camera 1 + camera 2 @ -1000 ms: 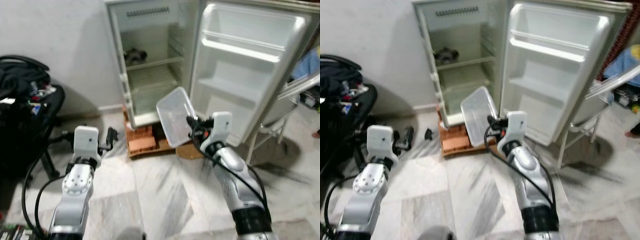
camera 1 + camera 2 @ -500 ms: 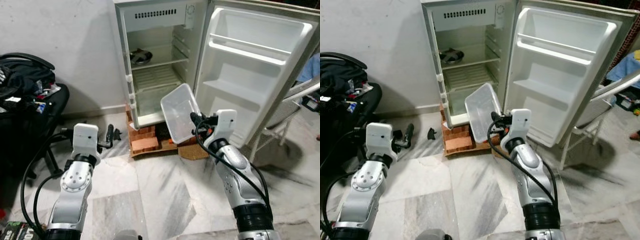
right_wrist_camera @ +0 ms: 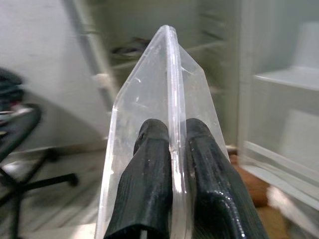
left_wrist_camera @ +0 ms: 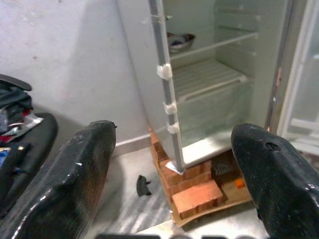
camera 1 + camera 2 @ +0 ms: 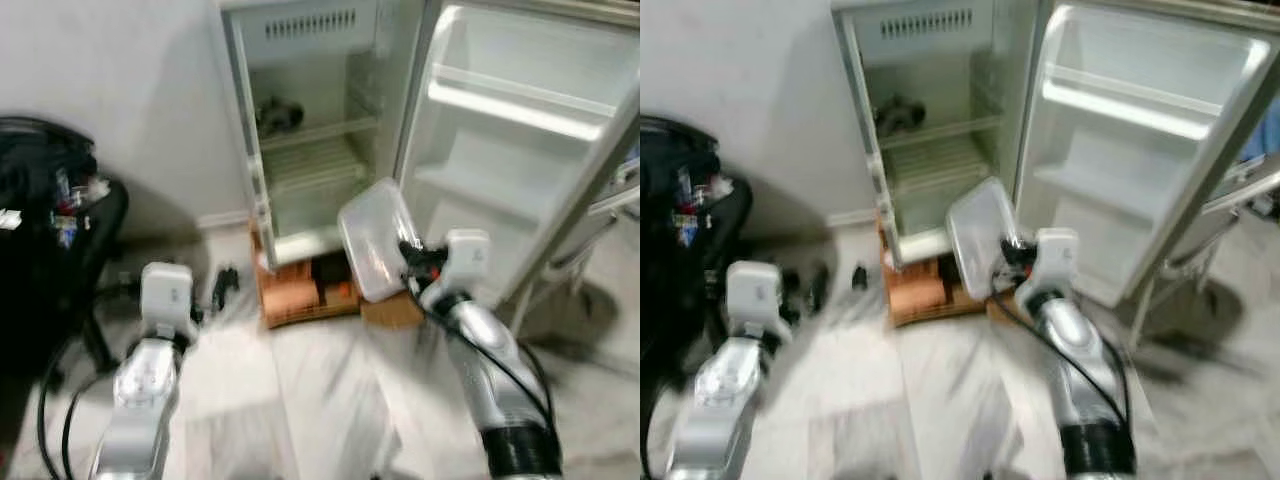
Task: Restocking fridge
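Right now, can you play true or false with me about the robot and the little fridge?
1. The small white fridge has its door open. True.
2. The right hand pinches the rim of a clear plastic container. True.
3. The left hand holds a red brick. False: its two black fingers are spread apart with nothing between them.
4. The fridge stands straight on the floor. False: it rests on a stack of reddish bricks.
5. The shelves on the fridge door are packed with bottles. False: they look bare.
6. A dark object sits on the fridge's upper shelf. True.
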`<state>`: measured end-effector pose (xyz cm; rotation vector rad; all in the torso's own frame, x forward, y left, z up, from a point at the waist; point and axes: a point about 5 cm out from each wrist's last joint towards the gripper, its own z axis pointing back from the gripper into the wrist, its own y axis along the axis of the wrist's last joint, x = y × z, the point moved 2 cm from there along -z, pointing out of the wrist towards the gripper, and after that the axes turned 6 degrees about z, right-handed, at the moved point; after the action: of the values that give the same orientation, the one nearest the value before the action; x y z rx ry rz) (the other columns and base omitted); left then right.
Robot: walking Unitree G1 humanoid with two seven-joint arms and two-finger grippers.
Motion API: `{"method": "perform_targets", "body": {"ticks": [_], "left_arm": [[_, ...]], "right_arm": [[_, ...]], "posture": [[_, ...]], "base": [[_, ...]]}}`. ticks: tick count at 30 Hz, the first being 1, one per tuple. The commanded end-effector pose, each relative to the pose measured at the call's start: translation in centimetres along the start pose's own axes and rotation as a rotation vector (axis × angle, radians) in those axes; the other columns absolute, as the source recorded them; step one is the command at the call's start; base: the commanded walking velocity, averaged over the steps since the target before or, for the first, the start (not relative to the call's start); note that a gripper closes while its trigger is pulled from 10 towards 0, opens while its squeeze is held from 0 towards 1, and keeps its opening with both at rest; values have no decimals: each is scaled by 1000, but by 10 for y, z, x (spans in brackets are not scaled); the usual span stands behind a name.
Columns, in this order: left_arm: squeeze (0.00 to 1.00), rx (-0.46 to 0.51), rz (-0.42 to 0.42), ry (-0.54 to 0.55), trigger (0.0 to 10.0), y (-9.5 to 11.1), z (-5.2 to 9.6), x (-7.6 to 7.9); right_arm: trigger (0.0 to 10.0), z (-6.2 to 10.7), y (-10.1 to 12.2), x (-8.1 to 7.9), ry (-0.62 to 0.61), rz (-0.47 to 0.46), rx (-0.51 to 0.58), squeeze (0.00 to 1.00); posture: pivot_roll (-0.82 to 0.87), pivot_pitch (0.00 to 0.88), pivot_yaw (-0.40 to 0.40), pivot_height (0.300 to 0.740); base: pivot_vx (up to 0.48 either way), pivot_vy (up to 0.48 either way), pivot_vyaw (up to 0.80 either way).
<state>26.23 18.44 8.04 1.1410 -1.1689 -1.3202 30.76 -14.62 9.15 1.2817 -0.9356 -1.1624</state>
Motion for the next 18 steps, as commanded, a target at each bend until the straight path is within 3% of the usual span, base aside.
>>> {"method": "perform_targets", "body": {"ticks": [1,5,18], "left_arm": [[0,18,-35,43,10000,5,2,-17],[0,19,-44,36,10000,6,1,-17],[0,33,-51,-5,10000,9,-2,-11]], "right_arm": [[10000,-7,13,-16,45,0,47,0],[10000,-8,13,-17,41,0,49,0],[10000,-10,17,-11,22,15,56,0]], "posture": [[108,0,8,740],[108,0,9,740],[108,0,1,740]], "base": [[345,334,0],[348,331,0],[476,0,0]]}}
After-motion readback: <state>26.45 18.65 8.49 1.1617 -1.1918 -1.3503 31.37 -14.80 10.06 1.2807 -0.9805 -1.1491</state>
